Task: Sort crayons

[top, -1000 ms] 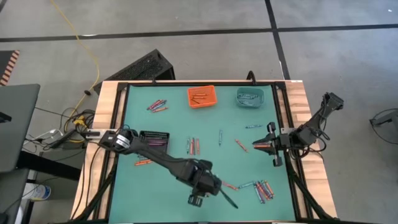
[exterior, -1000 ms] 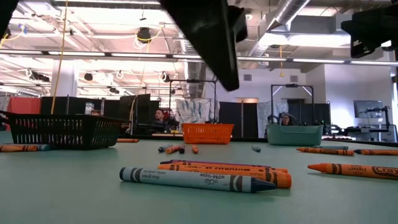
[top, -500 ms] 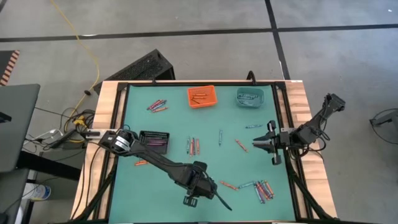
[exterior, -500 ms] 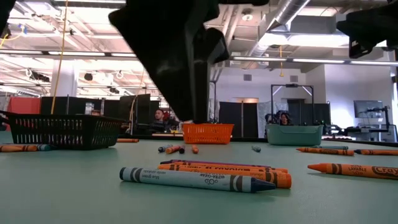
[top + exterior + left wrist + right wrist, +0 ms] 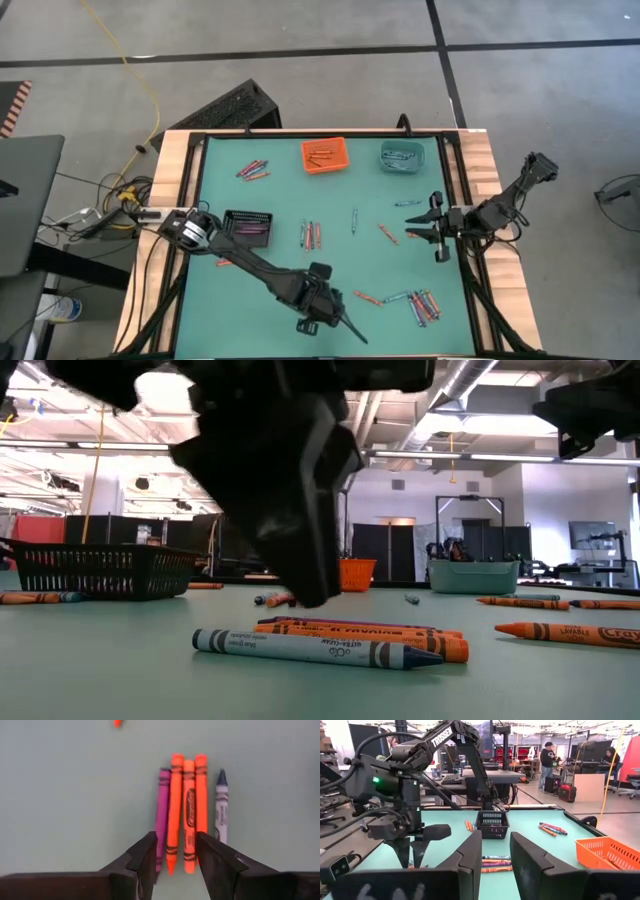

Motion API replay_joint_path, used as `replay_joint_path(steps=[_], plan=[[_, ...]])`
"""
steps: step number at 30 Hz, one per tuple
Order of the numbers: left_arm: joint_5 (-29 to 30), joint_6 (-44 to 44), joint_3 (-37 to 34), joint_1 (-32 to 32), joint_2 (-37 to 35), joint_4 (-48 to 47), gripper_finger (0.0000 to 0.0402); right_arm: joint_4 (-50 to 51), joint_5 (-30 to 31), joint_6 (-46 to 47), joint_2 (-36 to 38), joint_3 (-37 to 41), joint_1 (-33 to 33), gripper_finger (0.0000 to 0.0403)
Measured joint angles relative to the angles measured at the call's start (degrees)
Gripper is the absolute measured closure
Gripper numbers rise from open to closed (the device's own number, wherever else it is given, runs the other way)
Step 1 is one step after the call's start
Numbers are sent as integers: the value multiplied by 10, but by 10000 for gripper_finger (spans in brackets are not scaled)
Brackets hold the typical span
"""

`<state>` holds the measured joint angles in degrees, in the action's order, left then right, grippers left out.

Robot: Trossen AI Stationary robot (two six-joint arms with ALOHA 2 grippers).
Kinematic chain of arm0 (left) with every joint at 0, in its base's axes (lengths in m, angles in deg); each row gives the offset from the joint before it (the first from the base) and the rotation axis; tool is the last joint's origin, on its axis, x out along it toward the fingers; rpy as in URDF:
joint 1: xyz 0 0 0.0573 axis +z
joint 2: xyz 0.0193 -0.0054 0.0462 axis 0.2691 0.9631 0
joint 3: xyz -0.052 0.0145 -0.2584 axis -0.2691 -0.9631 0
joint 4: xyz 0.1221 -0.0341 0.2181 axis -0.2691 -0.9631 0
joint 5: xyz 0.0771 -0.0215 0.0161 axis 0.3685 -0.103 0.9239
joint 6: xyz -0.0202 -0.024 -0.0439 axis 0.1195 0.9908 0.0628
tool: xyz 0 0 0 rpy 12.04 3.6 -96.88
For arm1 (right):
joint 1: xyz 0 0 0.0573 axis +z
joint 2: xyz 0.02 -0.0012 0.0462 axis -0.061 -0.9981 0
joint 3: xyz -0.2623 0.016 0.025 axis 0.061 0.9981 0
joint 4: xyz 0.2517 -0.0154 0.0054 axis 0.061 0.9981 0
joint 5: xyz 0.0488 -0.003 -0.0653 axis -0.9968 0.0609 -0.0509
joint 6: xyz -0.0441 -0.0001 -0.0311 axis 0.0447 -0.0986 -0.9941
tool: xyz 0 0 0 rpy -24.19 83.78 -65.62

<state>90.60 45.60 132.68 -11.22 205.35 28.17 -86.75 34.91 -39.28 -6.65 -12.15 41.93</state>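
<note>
The left claw (image 5: 175, 852), fingers parted and empty, has dropped near the table's six o'clock, straddling slim orange wax crayons (image 5: 186, 815); a pick looks imminent.

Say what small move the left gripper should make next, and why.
Probably lower straight down and close. The left gripper hangs open above a row of crayons, its fingers straddling the orange ones, with nothing held yet. The right gripper waits at the table's right side.

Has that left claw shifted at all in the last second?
Yes. The left gripper has dropped lower, closer to the crayons.
</note>
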Motion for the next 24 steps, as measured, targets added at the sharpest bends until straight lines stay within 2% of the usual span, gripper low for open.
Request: replay_joint_path(steps=[13, 24], plan=[[1, 20, 0, -7, 0, 5, 333, 11, 0, 0, 0, 0, 0, 296], [4, 20, -30, -10, 0, 42, 339, 11, 0, 0, 0, 0, 0, 296]])
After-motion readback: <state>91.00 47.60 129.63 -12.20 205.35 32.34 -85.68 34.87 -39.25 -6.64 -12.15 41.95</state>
